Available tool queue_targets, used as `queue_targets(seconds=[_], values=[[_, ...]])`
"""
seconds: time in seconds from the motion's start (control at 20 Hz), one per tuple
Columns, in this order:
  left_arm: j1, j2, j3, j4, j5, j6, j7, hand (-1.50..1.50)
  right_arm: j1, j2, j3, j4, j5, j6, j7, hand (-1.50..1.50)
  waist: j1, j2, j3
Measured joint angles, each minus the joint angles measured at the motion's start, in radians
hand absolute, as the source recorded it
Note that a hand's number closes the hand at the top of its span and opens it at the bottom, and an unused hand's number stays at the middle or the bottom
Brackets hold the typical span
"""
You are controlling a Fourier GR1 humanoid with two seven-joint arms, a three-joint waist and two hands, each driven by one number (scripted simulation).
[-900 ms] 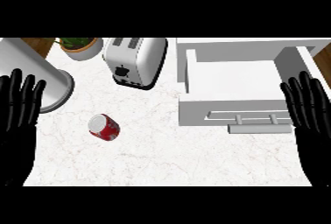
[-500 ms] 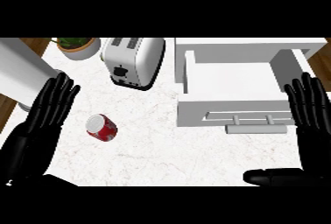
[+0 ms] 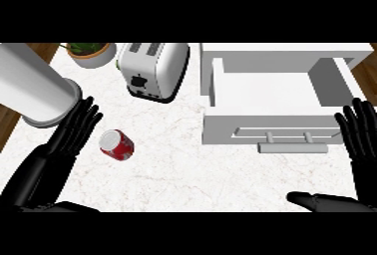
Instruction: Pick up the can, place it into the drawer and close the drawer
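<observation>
Left robot hand (image 3: 70,137) and right robot hand (image 3: 361,133) open, flat

The left hand (image 3: 65,144) has swung in from the view's left edge across the worktop (image 3: 199,179), and its straight fingers now sit just beside the red can (image 3: 117,145) (not touching it, as far as shows). The right hand's thumb has come into view at the lower right.

A red can (image 3: 117,145) with a silver top stands upright on the white table (image 3: 191,174) at centre left. The white drawer (image 3: 273,107) stands open at upper right, its handle facing the frame's lower edge.
</observation>
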Motion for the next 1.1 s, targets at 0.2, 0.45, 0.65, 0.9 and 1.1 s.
queue_targets(seconds=[0.2, 0.45, 0.65, 0.9, 1.1], values=[[-0.011, 0.001, 0.030, -0.046, 0.040, 0.000, 0.085, -1.50, 0.033, 0.006, -0.014, -0.002, -0.010, 0.019, -0.015, -1.50, 0.001, 0.000, 0.000], [0.015, -0.005, 0.070, -0.029, 0.057, -0.014, 0.077, -1.50, 0.074, 0.005, -0.050, 0.007, -0.040, 0.059, -0.062, -1.50, 0.001, 0.000, 0.000], [-0.006, -0.012, 0.089, 0.011, 0.041, -0.009, 0.077, -1.50, 0.076, 0.024, -0.042, 0.013, -0.017, 0.055, -0.066, -1.50, 0.001, 0.000, 0.000], [-0.064, -0.028, 0.097, 0.090, 0.022, 0.000, 0.070, -1.50, 0.093, 0.030, -0.056, 0.024, -0.019, 0.077, -0.098, -1.50, 0.000, 0.000, 0.000], [-0.044, -0.036, 0.101, 0.181, -0.009, -0.021, -0.033, -1.50, 0.110, 0.024, -0.080, 0.001, -0.039, 0.097, -0.092, -1.50, -0.001, 0.000, -0.001]])
